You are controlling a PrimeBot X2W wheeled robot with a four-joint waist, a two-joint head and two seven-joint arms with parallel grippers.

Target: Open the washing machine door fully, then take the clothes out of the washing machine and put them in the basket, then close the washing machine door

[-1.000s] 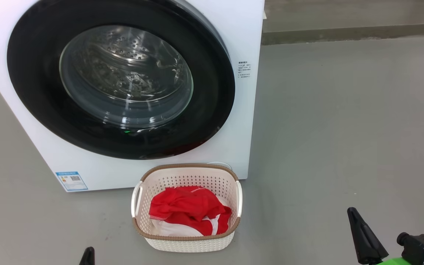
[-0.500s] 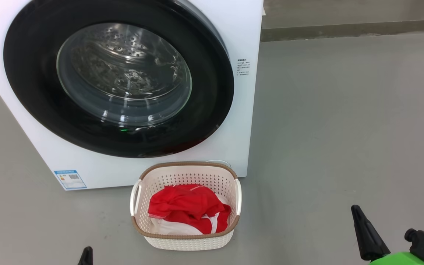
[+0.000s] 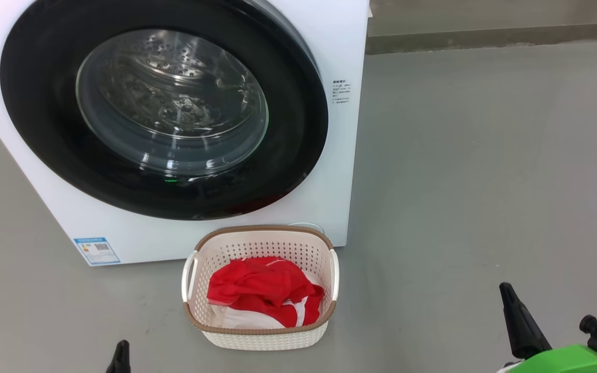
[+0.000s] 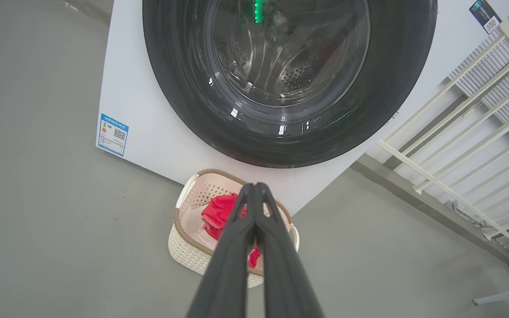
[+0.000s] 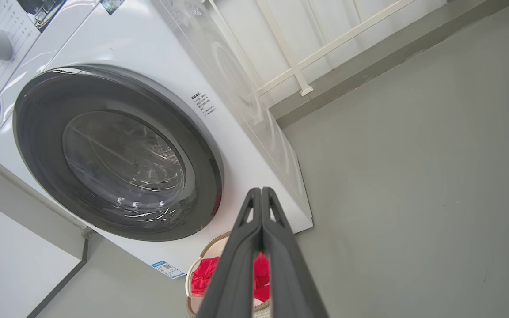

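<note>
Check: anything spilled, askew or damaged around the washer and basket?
Nothing stands out. The door looks shut, the clothes lie inside the upright basket, and the left gripper and right gripper are shut, empty.

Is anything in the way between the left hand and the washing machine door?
Only the basket, holding the clothes, on the floor just below the washing machine door, ahead and right of the left hand. It sits low; nothing else visible intervenes.
</note>
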